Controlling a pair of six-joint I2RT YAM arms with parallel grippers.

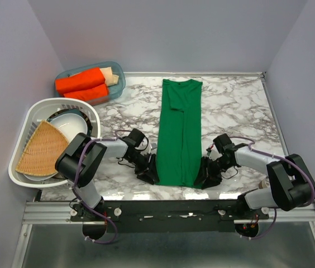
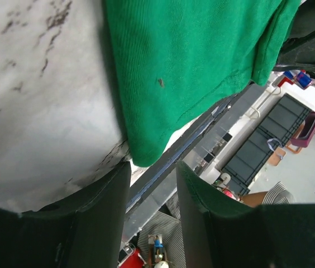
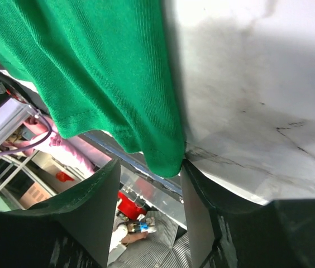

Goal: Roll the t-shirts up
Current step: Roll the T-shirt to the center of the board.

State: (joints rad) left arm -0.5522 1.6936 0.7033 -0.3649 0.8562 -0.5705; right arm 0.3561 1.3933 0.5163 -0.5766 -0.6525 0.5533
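Both arms are the same build: the left arm point(image 1: 99, 149) and right arm point(image 1: 256, 159) have chunky black joint housings with pale grey links between them. A thin purplish cable point(image 1: 80, 167) loops along the outside of each. The left hand point(image 2: 152, 173) and right hand point(image 3: 149, 167) are matte and near-black, and their fingers point(image 2: 99, 218) are broad, faintly greenish wedges. The black bases sit on a silver rail point(image 1: 168, 211).

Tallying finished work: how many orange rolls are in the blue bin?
2. One orange roll lies along the bin's far side, the other just nearer, side by side. Beige cloth sits at their right ends; more may be hidden beneath.
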